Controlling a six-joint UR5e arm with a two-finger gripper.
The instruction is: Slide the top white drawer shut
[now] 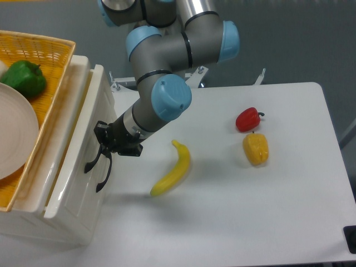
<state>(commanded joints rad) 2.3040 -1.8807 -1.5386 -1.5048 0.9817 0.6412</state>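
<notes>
The white cabinet [67, 222] stands at the left edge of the table [289, 211], and everything else is placed here against it. The top white drawer [83, 139] sits in the cabinet's upper slot, out only by a narrow strip so that a thin slot of its pale interior shows along the cabinet's top edge; its glossy front faces right toward the table. The black arched handle [92, 161] on that front is partly covered by the gripper [107, 146], which is pressed up against the drawer front at the handle. The fingers are dark against the dark handle; I have told them to close, but I cannot tell whether they grip the handle at all. A second black handle [102, 179] shows just below, on the lower drawer front. On top of the cabinet rests a yellow woven basket [53, 50] holding a green pepper [23, 78] and a white plate [16, 139]. To the right of the cabinet, near it on the table, lies a banana [173, 175]; well farther right are a red pepper [248, 119] and, just below that, a yellow pepper [256, 148].
</notes>
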